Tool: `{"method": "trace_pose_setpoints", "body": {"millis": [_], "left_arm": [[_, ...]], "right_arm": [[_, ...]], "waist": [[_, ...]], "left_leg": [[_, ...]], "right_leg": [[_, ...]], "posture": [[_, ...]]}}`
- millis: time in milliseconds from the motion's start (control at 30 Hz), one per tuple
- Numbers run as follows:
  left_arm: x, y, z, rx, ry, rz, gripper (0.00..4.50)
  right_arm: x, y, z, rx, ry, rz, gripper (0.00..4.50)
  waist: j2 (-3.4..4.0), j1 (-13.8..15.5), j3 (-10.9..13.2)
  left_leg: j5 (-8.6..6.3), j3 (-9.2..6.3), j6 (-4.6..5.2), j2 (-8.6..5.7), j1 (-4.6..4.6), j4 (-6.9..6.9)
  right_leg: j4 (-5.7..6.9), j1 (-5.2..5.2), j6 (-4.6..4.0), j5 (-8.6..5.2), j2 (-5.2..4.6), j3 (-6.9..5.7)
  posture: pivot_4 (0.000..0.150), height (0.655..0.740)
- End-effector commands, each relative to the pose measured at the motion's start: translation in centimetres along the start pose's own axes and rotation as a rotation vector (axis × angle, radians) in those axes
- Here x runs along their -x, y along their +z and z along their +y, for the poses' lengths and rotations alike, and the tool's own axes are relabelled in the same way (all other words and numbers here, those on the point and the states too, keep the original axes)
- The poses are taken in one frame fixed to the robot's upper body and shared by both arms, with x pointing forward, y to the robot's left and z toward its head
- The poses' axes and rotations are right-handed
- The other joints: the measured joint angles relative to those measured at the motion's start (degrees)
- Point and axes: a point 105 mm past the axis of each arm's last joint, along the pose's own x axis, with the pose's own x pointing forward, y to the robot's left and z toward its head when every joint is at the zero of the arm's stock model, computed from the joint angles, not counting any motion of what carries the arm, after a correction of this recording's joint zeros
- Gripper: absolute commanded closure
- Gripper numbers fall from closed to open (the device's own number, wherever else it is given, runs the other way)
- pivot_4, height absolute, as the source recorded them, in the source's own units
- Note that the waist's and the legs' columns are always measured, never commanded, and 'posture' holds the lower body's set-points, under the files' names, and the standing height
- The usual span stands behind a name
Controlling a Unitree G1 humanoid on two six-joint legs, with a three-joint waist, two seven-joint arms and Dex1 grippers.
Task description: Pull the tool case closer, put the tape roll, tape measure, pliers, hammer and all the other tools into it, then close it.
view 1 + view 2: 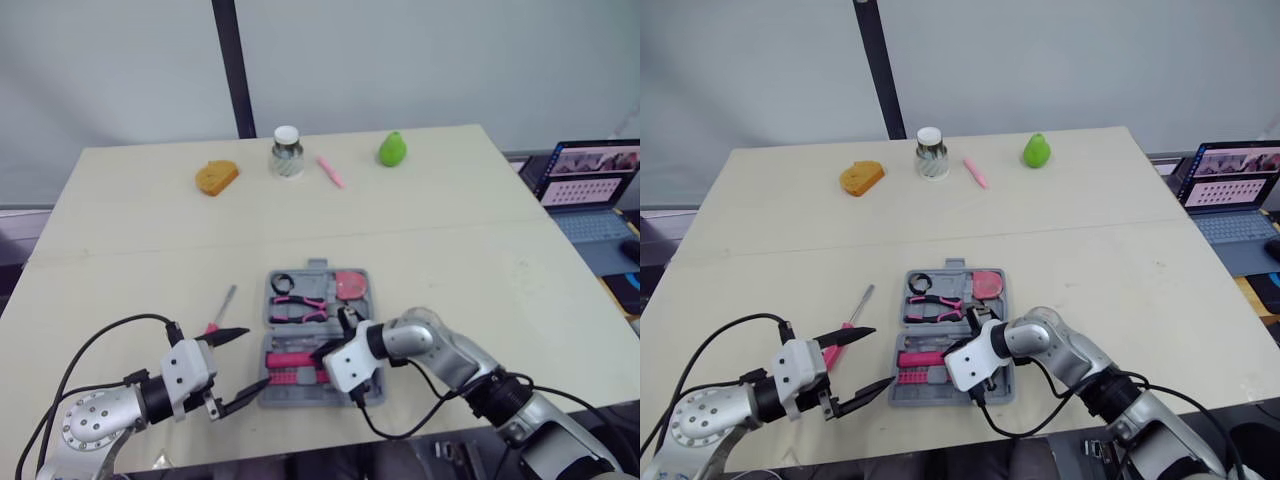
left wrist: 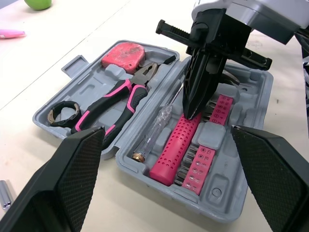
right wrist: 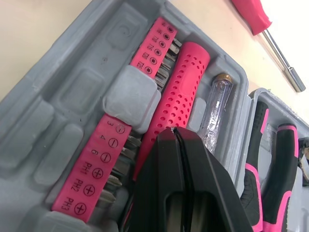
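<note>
The grey tool case (image 1: pixel 300 272) lies open near the table's front edge. Inside it are a black tape roll (image 2: pixel 63 112), pink-and-black pliers (image 2: pixel 113 104), a pink tape measure (image 2: pixel 126 53), a clear tester screwdriver (image 2: pixel 154 130), pink bit strips (image 3: pixel 96 169) and the hammer's pink handle (image 2: pixel 171 150). My right gripper (image 1: pixel 322 353) is shut, its tips resting on that handle. Just off the case's front left corner my left gripper (image 1: pixel 255 358) is open and holds nothing. A pink-handled screwdriver (image 1: pixel 220 310) lies on the table to the left of the case.
Along the table's far edge stand an orange bread-like piece (image 1: pixel 216 177), a glass jar (image 1: pixel 287 152), a pink pen (image 1: pixel 330 171) and a green pear (image 1: pixel 392 149). A laptop (image 1: pixel 590 185) sits beyond the table's right edge.
</note>
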Motion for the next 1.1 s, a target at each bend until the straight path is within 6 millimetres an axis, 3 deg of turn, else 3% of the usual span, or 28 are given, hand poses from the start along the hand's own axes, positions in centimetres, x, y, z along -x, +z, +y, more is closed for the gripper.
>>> {"method": "trace_pose_setpoints", "body": {"millis": [33, 167, 233, 333, 433, 533, 567, 667, 700, 833, 933, 1100], "left_arm": [[0.4, 0.7, 1.1, 0.016, 0.040, -0.026, 0.00], [0.9, 0.9, 2.8, 0.057, 0.094, -0.018, 0.00], [1.0, 0.9, 3.3, 0.068, 0.107, -0.008, 0.00], [3.1, 0.2, 5.8, 0.099, 0.205, 0.023, 0.00], [5.2, -0.8, 7.4, 0.109, 0.286, 0.066, 0.00], [7.1, -1.6, 8.3, 0.131, 0.345, 0.095, 0.00], [7.6, -1.8, 8.5, 0.132, 0.361, 0.104, 0.00], [10.1, -2.9, 9.1, 0.156, 0.434, 0.153, 0.00], [11.0, -3.3, 9.3, 0.164, 0.460, 0.171, 0.00], [14.3, -4.8, 9.7, 0.200, 0.557, 0.218, 0.00], [16.1, -5.8, 9.9, 0.223, 0.612, 0.238, 0.00], [16.6, -6.3, 10.2, 0.219, 0.630, 0.239, 0.00]], "right_arm": [[0.9, -1.1, 2.2, -0.298, 0.078, -0.047, 4.46], [4.4, 0.9, -1.4, -0.468, -0.052, -0.201, 4.46], [5.3, 1.1, -2.0, -0.510, -0.076, -0.219, 4.46], [9.7, -0.6, -2.6, -0.673, -0.210, -0.218, 4.46], [12.9, -2.8, -1.4, -0.809, -0.307, -0.173, 3.66], [15.7, -4.9, -0.2, -0.903, -0.416, -0.115, 2.05], [16.3, -5.3, 0.0, -0.922, -0.441, -0.106, 1.74], [19.7, -7.6, 1.2, -1.011, -0.577, -0.051, 0.24], [20.9, -8.3, 1.7, -1.042, -0.624, -0.040, 0.06], [24.3, -10.3, 3.6, -1.103, -0.753, 0.028, 0.06], [25.7, -11.4, 4.8, -1.134, -0.814, 0.065, 0.06], [26.2, -12.6, 5.3, -1.125, -0.853, 0.107, 0.06]], "waist": [[0.07, 0.3, 0.1], [0.23, 0.5, 0.9], [0.31, 0.4, 1.1], [0.32, 0.4, 1.3], [0.23, 0.8, 1.4], [0.09, 1.2, 1.5], [0.06, 1.2, 1.5], [-0.07, 1.2, 1.6], [-0.09, 1.2, 1.6], [-0.16, 1.2, 1.7], [-0.16, 1.1, 1.8], [-0.13, 1.1, 1.9]], "left_leg": [[0.01, -0.01, 0.01, 0.00, -0.06, 0.01], [0.17, -0.11, 0.24, 0.10, -0.82, 0.17], [0.19, -0.10, 0.26, 0.09, -0.98, 0.20], [0.16, -0.11, 0.22, 0.14, -0.98, 0.12], [0.12, -0.07, 0.30, 0.11, -1.00, 0.05], [-0.05, 0.08, 0.51, 0.01, -1.01, 0.06], [-0.07, 0.12, 0.53, 0.01, -1.01, 0.07], [-0.16, 0.37, 0.65, -0.06, -1.02, 0.07], [-0.18, 0.41, 0.69, -0.07, -1.02, 0.07], [-0.24, 0.51, 0.72, -0.07, -1.01, 0.09], [-0.25, 0.58, 0.66, 0.07, -1.00, 0.10], [-0.22, 0.70, 0.58, 0.21, -0.93, 0.14]], "right_leg": [[-0.03, -0.04, 0.00, 0.00, -0.01, 0.02], [-0.05, -0.26, 0.01, 0.01, 0.01, 0.11], [-0.06, -0.39, 0.04, 0.02, 0.03, 0.01], [-0.08, -0.39, 0.03, 0.02, 0.20, -0.29], [-0.07, -0.37, 0.03, 0.02, 0.43, -0.52], [-0.12, -0.37, 0.05, 0.03, 0.39, -0.58], [-0.13, -0.37, 0.06, 0.03, 0.37, -0.60], [-0.24, -0.37, 0.16, 0.09, 0.22, -0.84], [-0.31, -0.35, 0.21, 0.12, 0.17, -0.96], [-0.33, -0.35, 0.22, 0.12, 0.12, -1.24], [-0.34, -0.35, 0.22, 0.12, 0.11, -1.48], [-0.30, -0.37, 0.22, 0.12, 0.10, -1.49]], "posture": [[0.150, 0.7400], [0.150, 0.7400], [0.150, 0.7400], [0.150, 0.7400], [0.150, 0.7400], [0.150, 0.7400], [0.150, 0.7400], [0.150, 0.7400], [0.150, 0.7400], [0.150, 0.7400], [0.150, 0.7400], [0.150, 0.7400]]}}
